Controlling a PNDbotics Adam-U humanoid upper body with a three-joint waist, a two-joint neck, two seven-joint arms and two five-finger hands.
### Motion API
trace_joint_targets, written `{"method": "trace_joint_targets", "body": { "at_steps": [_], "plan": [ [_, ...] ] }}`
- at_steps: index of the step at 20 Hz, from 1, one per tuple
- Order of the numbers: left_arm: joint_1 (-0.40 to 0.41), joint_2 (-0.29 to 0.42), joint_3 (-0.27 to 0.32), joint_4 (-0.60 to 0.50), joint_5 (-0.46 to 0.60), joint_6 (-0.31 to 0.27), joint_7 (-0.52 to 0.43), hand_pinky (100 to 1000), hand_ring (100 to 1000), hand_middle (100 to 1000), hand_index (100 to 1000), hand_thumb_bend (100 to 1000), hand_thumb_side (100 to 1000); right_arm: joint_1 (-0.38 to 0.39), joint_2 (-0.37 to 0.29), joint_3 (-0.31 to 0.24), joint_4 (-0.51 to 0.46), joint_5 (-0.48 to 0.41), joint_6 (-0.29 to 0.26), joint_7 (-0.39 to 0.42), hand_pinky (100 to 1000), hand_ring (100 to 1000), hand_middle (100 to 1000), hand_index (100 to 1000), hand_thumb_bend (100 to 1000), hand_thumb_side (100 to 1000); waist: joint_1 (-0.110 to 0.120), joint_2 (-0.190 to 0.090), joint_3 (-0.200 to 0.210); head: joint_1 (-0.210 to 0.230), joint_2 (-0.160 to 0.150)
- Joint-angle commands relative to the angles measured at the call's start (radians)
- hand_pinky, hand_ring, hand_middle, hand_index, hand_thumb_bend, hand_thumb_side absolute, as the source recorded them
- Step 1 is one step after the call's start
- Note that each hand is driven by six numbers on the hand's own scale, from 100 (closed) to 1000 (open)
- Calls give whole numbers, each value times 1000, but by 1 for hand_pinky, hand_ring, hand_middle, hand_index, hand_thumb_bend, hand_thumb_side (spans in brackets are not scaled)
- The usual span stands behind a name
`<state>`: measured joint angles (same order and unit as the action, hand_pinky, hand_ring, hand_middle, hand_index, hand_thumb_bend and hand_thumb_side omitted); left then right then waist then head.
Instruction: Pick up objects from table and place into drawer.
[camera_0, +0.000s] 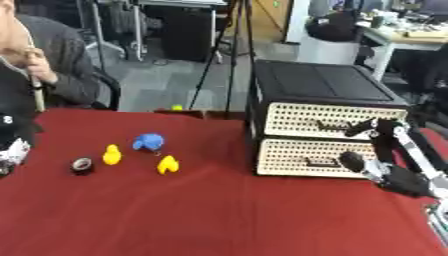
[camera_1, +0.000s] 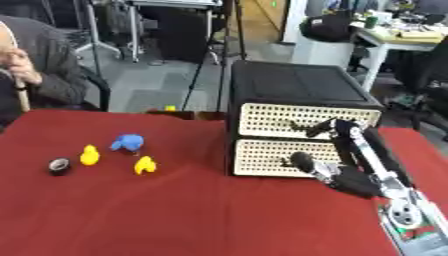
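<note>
At the far left edge a pale hand (camera_0: 12, 152) is glimpsed; its fingers cannot be told. A black tape roll (camera_0: 82, 165), two yellow ducks (camera_0: 112, 154) (camera_0: 168, 164) and a blue toy (camera_0: 149, 142) are left waiting on the red table (camera_0: 219, 215). Both drawers (camera_0: 328, 120) are shut, so the right hand (camera_1: 337, 170) is raised to the cabinet front, fingers spread, one by the upper handle (camera_1: 308, 129).

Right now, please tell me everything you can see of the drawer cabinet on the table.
The drawer cabinet is a black box with a flat dark top and two stacked drawers whose cream fronts look perforated, each with a dark handle. Both drawers appear closed. It stands upright on the red tablecloth, right of the small toys. The right hand is at the drawer fronts, fingers by the handles; whether they touch is unclear.
</note>
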<state>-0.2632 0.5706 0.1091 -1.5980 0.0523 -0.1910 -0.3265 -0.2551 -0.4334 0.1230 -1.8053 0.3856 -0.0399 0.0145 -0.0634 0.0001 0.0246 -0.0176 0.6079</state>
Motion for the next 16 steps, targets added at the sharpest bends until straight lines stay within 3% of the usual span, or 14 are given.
{"method": "trace_joint_targets", "body": {
  "at_steps": [1,16],
  "plan": [
    [-7,11,15,-7,-3,-10,-3,139,293,417,641,100,486,-13,-6,-8,-8,-4,-4,-3,100,100,100,634,829,853,5,-8,-1,-5,11],
    [15,-1,23,-9,10,-23,-10,150,301,423,644,100,500,-13,3,-8,-2,-12,-13,-16,100,100,100,632,821,861,2,-7,5,5,-2]
  ]
}}
